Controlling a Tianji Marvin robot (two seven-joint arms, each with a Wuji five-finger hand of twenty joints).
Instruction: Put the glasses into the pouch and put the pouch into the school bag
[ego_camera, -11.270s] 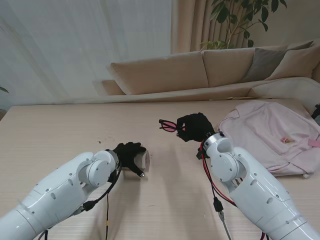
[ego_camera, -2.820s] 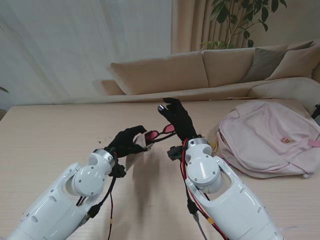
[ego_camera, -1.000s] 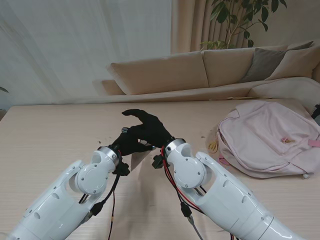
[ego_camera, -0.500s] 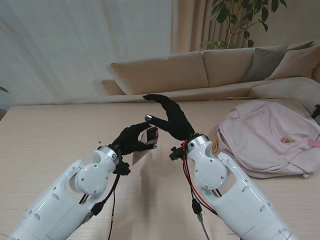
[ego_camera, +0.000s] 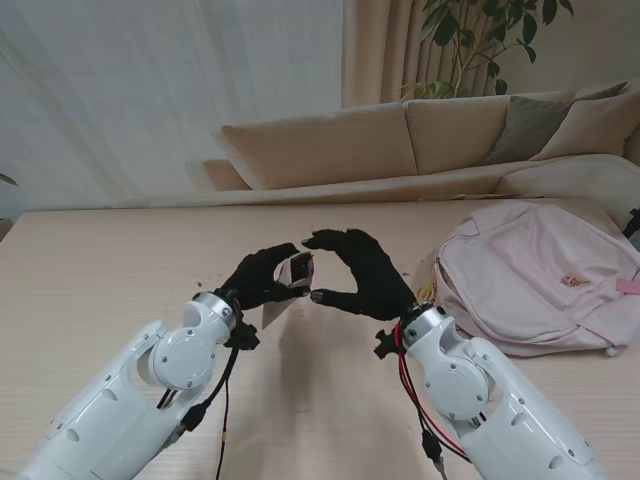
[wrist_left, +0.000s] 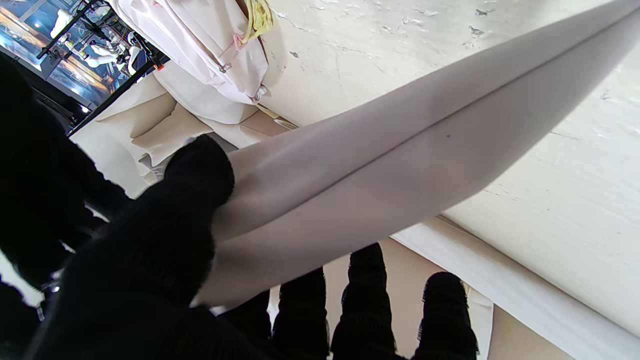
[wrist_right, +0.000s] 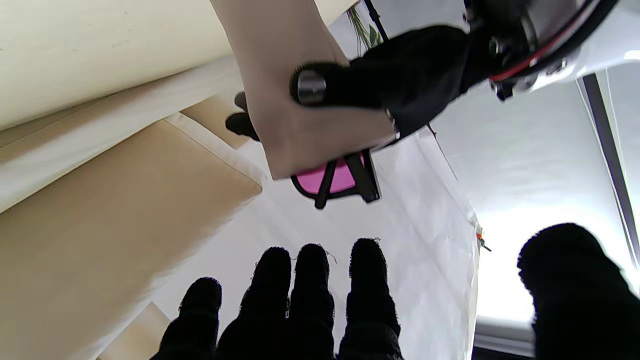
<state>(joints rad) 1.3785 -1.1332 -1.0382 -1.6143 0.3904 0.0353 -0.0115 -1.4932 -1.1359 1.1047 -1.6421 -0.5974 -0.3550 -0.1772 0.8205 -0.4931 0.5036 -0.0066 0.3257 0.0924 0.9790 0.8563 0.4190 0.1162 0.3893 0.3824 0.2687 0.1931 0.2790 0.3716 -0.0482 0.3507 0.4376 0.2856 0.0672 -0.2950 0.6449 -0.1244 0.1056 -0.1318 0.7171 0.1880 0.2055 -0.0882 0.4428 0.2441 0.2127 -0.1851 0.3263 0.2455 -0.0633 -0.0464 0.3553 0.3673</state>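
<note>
Here the left hand (ego_camera: 262, 279) is gripping the pouch (ego_camera: 285, 297) at frame centre, tilted, mouth up-right. Only the right wrist view is showing the glasses (wrist_right: 336, 180) sticking out. The right hand (ego_camera: 362, 273) is hovering spread, holding nothing.

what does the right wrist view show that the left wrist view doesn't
Only the right wrist view shows the glasses: a pink lens and dark frame stick out of the pouch's open end, and the right hand's fingers are spread, holding nothing. The left wrist view shows the pink school bag lying on the table, and the pouch's long side running toward the table. Both show the beige pouch clamped in the left hand, and the sofa behind.
</note>
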